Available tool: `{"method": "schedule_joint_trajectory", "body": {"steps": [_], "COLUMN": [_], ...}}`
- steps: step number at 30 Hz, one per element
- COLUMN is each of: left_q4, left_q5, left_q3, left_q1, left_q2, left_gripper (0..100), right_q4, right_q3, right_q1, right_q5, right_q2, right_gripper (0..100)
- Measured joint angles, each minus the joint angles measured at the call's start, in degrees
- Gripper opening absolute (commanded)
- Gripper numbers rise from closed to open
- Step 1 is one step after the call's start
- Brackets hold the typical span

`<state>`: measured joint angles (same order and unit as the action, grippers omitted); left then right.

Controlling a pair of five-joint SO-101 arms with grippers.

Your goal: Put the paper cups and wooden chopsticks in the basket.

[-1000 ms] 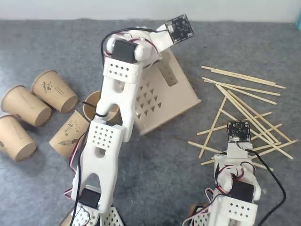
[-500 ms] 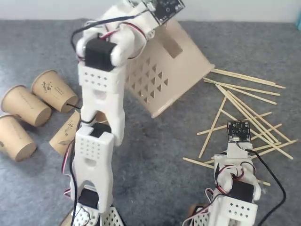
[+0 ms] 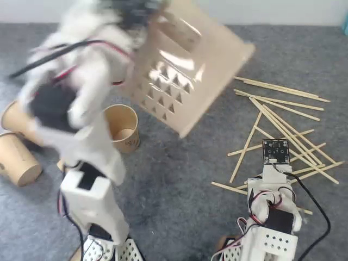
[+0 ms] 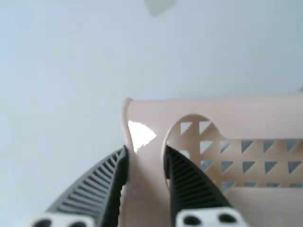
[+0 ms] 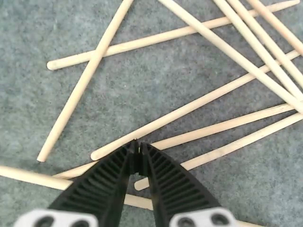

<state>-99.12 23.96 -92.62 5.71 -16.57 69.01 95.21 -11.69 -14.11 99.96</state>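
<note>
Your left pincer [image 4: 145, 151] grips the rim of the tilted basket [image 4: 246, 120]; your right pincer [image 5: 138, 144], clenched empty, hangs over chopsticks [image 5: 189, 109].

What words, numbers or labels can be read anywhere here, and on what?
Nothing here is readable.
On the upright paper cup: a dark mark near its base, too blurred to read.
On the basket: no writing.
On the chopsticks: no writing.
On the black board atop the right arm: pale specks, too small to read.
</note>
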Motion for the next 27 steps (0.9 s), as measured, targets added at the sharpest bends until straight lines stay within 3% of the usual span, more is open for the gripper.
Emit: {"method": "schedule_joint_trajectory", "body": {"steps": [8, 18, 22, 27], "left_q4": [-0.1, 0.7, 10.2, 30.8], "left_q5": [1.0, 1.8, 2.3, 6.1], "left_q3": [8.9, 46.8, 64.7, 93.2], "left_q1": [-10.8, -12.7, -12.8, -11.9], "left_q2": [14.5, 42.8, 52.3, 67.2], "left_gripper": [1, 1, 1, 1], "right_q4": [0.0, 0.0, 0.0, 0.0], "right_q3": [0.0, 0.0, 0.0, 0.0], "right_q1": [0.0, 0.0, 0.0, 0.0], "right_q5": [0.0, 0.0, 0.0, 0.0], "right_q2": [0.0, 0.0, 0.0, 0.0], "right_gripper": [0.7, 0.7, 0.7, 0.7]}}
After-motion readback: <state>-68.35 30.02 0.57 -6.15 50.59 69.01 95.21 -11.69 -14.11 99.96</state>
